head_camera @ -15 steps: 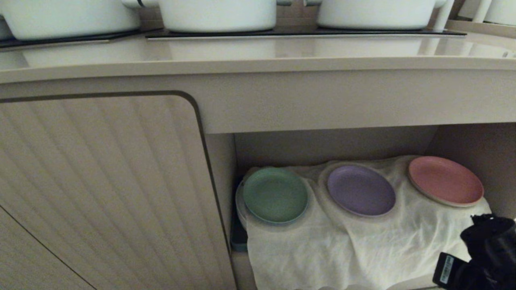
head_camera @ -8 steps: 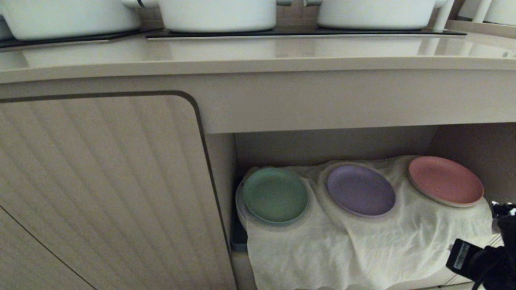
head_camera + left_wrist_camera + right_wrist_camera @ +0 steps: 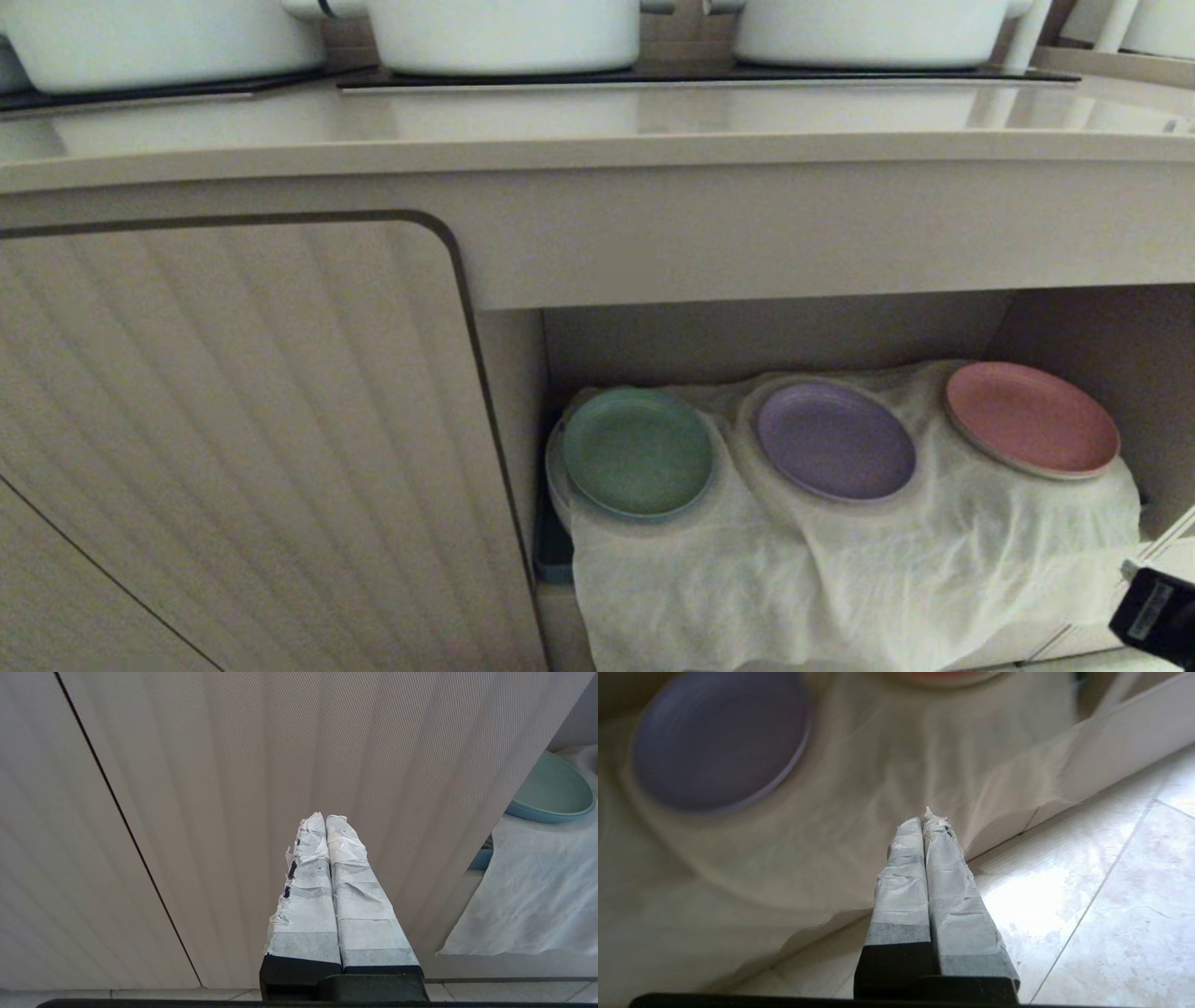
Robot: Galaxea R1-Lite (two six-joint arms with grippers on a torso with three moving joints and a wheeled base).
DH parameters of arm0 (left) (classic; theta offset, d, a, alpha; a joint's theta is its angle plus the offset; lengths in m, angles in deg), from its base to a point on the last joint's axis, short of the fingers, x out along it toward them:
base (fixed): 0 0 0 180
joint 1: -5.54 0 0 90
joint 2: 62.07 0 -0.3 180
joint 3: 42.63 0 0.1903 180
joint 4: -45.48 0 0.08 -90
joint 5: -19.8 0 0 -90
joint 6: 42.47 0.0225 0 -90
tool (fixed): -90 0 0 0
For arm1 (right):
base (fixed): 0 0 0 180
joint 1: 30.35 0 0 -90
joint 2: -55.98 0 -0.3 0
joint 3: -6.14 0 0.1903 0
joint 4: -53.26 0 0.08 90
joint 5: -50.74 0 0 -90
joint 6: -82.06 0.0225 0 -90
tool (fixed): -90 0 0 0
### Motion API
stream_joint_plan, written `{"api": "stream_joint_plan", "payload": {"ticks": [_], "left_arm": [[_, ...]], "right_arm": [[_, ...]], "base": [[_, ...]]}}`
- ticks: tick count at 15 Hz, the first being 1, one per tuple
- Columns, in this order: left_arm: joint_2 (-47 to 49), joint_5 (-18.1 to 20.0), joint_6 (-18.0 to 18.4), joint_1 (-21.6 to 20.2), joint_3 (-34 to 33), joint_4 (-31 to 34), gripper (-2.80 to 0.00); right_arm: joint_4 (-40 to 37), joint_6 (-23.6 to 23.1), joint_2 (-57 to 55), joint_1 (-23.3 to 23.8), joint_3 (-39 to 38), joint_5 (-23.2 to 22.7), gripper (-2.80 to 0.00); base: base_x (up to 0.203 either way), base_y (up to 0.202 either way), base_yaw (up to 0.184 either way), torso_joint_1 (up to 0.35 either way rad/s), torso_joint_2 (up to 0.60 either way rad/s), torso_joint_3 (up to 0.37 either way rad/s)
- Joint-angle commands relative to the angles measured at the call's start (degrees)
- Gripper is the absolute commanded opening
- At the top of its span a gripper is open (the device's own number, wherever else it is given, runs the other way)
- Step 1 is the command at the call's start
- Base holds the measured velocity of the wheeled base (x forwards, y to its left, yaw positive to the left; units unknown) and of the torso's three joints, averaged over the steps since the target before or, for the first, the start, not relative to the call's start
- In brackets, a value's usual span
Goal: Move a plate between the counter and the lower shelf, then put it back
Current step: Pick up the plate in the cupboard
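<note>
Pincers come first: the right pincer (image 3: 924, 823) hangs low over the floor tiles (image 3: 1087, 896) just outside the shelf (image 3: 1055, 327), fingers pressed together on nothing, and the left pincer (image 3: 324, 821) is likewise closed and empty, facing the ribbed door (image 3: 187, 788). Beyond, the plate (image 3: 836, 441) lies on its hump in the cloth (image 3: 840, 569), between the green plate (image 3: 638, 453) and pink plate (image 3: 1032, 418), which suggests it is back in place. Farthest, white pots (image 3: 504, 33) stand on the desk (image 3: 597, 126); a label on the right arm is too small to read.
</note>
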Motion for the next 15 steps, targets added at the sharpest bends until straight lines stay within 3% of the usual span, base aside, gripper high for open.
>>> {"api": "stream_joint_plan", "payload": {"ticks": [1, 4, 9, 13, 15], "left_arm": [[-0.02, -0.03, -0.03, -0.02, 0.0, -0.04, -2.8], [-0.02, -0.03, -0.03, -0.02, 0.0, -0.13, -2.8], [-0.02, -0.03, -0.03, -0.02, 0.0, -0.04, -2.8], [-0.02, -0.03, -0.03, -0.02, 0.0, -0.04, -2.8], [-0.02, -0.03, -0.03, -0.02, 0.0, -0.04, -2.8]], "right_arm": [[1.16, -0.18, 2.76, 4.34, -0.29, 0.19, -2.8], [1.39, -2.8, 6.29, 7.16, -0.29, 0.15, -2.8], [-2.35, -7.4, 15.21, 7.2, -0.37, -0.31, -2.8], [-14.24, -9.89, 29.05, 6.31, -0.37, -0.59, -2.8], [-20.27, -10.52, 36.5, 6.03, -0.36, -3.64, -2.8]], "base": [[0.0, 0.0, 0.0, 0.0, 0.0, 0.0], [0.0, 0.0, 0.0, 0.0, 0.0, 0.0], [0.0, 0.0, 0.0, 0.0, 0.0, 0.0], [0.0, 0.0, 0.0, 0.0, 0.0, 0.0], [0.0, 0.0, 0.0, 0.0, 0.0, 0.0]]}}
